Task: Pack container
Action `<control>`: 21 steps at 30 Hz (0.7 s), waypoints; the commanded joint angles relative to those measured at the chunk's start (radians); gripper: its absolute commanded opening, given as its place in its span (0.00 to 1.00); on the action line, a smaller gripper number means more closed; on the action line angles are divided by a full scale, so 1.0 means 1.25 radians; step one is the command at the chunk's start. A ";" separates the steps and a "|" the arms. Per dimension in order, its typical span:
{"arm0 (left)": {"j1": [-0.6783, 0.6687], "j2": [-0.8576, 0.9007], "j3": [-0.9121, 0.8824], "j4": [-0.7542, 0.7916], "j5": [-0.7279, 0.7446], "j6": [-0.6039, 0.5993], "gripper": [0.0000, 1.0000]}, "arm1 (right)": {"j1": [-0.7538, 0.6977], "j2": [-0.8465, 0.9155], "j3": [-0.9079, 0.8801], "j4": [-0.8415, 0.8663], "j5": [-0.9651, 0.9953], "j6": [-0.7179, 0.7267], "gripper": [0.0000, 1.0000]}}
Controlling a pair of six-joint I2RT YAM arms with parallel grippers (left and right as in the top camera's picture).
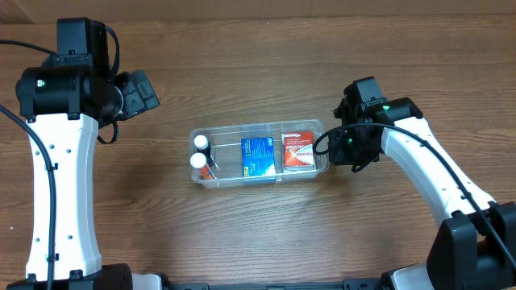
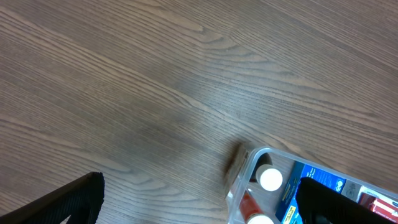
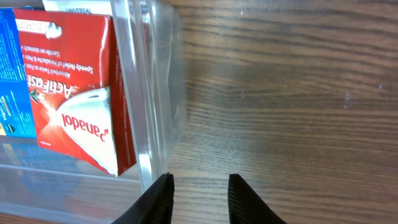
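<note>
Right wrist view: my right gripper (image 3: 199, 182), narrowly parted and empty, sits just beside the end wall of the container (image 3: 149, 93), maybe touching. The container lies centred on the table (image 1: 266, 234), holding 2 bottles (image 1: 199, 142) and a Panadol box (image 3: 74, 93). My left gripper (image 1: 143, 89) gapes wide, well apart.

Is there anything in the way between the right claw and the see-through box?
No, nothing visible. The right gripper sits just outside the container's end wall, jaws open, with only wooden table showing between them. The red box is inside the container, behind that wall.
</note>
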 commanded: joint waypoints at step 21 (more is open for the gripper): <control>0.003 0.005 0.008 -0.028 0.008 0.035 1.00 | -0.093 -0.032 0.386 0.064 0.173 0.097 1.00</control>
